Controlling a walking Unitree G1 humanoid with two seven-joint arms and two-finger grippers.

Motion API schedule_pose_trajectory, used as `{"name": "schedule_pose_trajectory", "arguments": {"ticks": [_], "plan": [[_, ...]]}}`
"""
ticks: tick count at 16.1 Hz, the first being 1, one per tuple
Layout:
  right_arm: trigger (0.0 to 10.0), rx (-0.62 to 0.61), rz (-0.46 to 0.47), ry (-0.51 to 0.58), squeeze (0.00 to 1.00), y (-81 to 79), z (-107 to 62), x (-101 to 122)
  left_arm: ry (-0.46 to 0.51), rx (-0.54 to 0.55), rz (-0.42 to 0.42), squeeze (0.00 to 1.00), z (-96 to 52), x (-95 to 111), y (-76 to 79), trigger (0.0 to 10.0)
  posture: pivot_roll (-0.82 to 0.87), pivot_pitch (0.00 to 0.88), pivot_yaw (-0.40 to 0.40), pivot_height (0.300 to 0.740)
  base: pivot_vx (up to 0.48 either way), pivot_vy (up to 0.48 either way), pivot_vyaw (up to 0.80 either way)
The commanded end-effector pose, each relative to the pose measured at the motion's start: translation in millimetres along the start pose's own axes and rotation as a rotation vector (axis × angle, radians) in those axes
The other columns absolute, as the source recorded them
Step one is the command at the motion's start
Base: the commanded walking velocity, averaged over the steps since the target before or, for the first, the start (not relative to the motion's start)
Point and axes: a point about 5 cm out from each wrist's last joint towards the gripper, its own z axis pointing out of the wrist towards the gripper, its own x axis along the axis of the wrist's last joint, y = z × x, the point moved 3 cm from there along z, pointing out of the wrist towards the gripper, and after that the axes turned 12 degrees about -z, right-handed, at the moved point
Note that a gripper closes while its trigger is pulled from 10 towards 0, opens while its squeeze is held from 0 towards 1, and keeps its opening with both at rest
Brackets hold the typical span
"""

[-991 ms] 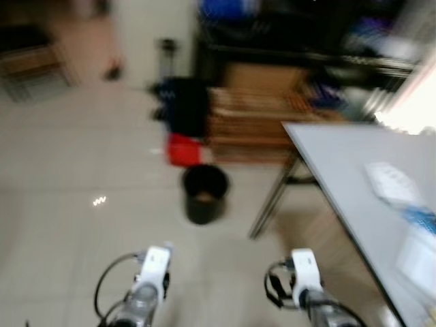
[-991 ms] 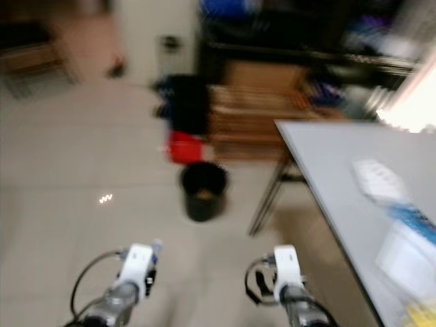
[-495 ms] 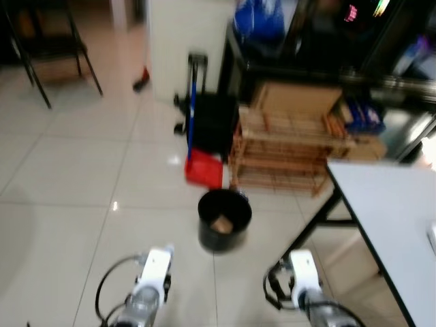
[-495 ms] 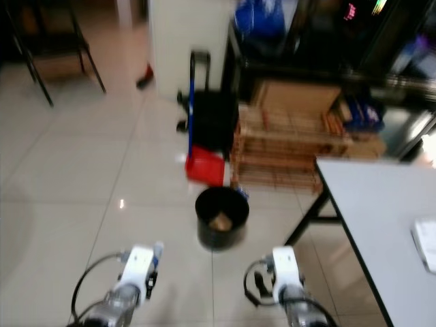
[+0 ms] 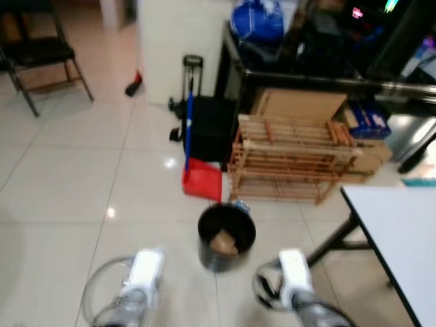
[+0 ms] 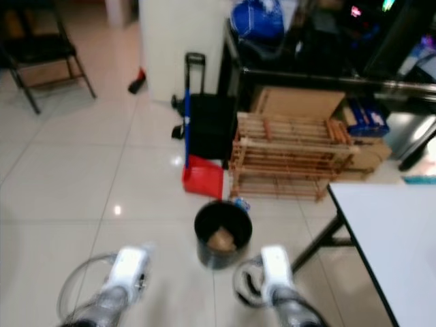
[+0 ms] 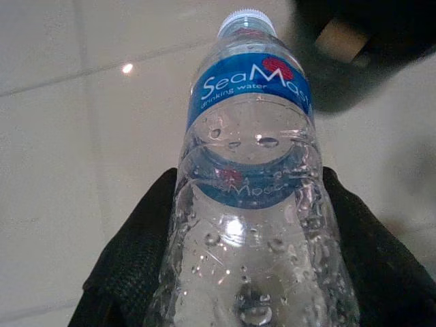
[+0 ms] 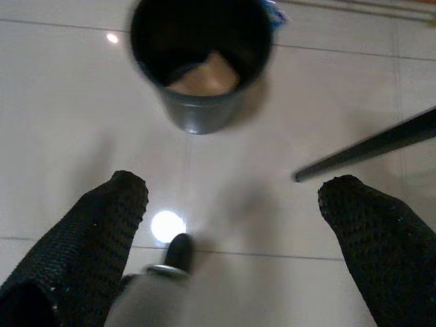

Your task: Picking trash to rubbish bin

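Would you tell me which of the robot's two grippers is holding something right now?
The left gripper: its fingers clamp a clear water bottle with a blue label. The right gripper is spread open and empty, facing the black bin.

The bottle (image 7: 251, 204) carries a blue label (image 7: 253, 85) with white lettering that reads "SeaMas", the last letters curving out of sight round the side. Beneath it, in smaller white type, stands "drinking water". A red mark sits at the label's 1 o'clock corner, its shape too small to make out. Through the clear plastic the label's far side shows reversed, not fully legible.
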Motion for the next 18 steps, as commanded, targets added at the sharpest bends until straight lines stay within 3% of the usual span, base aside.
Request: {"name": "schedule_pose_trajectory", "arguments": {"ticks": [1,5,7,18], "plan": [[10.0,0.001,0.016,0.032,0.0,-0.4,2.1,10.8,0.0,0.021,0.006,0.0,0.0,0.0,-9.5,10.0,-0.03,0.039,-0.13,0.74,0.48,0.0,-0.77],[10.0,0.005,0.012,0.033,0.0,-0.4,2.4,12.1,0.002,0.024,0.002,0.0,0.2,0.8,-9.8,10.0,-0.02,0.045,-0.132,0.74,0.48,0.0,-0.78],[10.0,0.004,0.012,0.038,0.0,-0.2,2.5,12.9,0.007,0.026,0.001,0.0,0.3,1.8,-9.9,10.0,-0.03,0.045,-0.131,0.74,0.367,0.0,0.0],[10.0,0.005,0.011,0.04,0.0,0.9,2.4,13.5,0.021,0.016,-0.011,0.0,0.5,4.6,-7.4,10.0,-0.02,0.043,-0.133,0.74,0.0,0.0,0.0]]}}
